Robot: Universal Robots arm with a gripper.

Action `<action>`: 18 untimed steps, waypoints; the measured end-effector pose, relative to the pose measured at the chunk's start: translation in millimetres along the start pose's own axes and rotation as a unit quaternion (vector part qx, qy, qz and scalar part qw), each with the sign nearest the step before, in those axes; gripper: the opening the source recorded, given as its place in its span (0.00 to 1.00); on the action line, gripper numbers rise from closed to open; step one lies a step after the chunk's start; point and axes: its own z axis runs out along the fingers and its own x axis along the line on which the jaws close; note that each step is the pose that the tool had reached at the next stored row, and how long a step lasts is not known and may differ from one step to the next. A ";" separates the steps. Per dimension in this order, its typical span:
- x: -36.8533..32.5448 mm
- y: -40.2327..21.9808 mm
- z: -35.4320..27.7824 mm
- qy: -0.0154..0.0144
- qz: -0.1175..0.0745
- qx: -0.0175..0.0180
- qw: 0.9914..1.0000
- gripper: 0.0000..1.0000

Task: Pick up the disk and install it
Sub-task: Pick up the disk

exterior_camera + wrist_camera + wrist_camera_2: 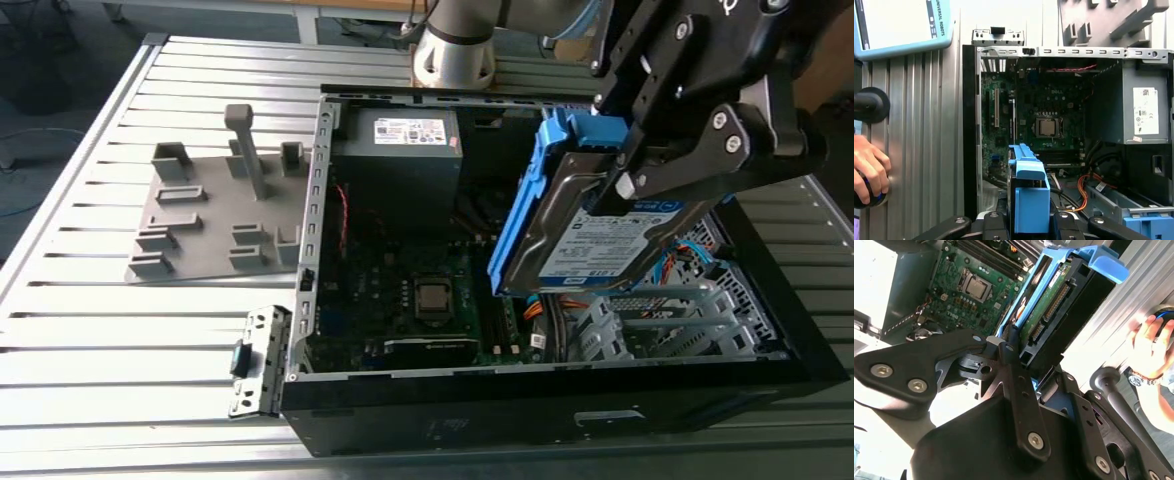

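Note:
The disk (587, 235), a silver hard drive with a white-and-blue label and blue carrier rails, hangs on edge above the open computer case (561, 400), over its right half in the exterior view. My gripper (630, 185) is shut on the disk's upper part, its black fingers clamped on both faces. In the second wrist view the disk (1050, 302) sticks out past my gripper (1015, 347) with its connector edge showing. The blue carrier end (1029, 197) stands between the jaws of my gripper (1029, 222) in the first wrist view, above the case floor.
Inside the case lie the motherboard (427, 295), a grey power supply box (400, 165) and a metal drive bay (667, 325) with a fixed blue bracket (1149, 222). A grey fixture plate (214, 215) sits on the slatted table. A person's hand (869, 165) rests beside the case.

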 end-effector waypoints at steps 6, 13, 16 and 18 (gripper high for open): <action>0.3 -7.0 0.1 0.000 0.000 0.000 1.000 0.36; 0.7 -14.6 0.1 0.000 0.000 0.000 1.000 0.36; 1.0 -17.7 0.2 0.000 0.000 0.000 1.000 0.36; 1.2 -19.8 0.2 0.000 0.000 0.000 1.000 0.36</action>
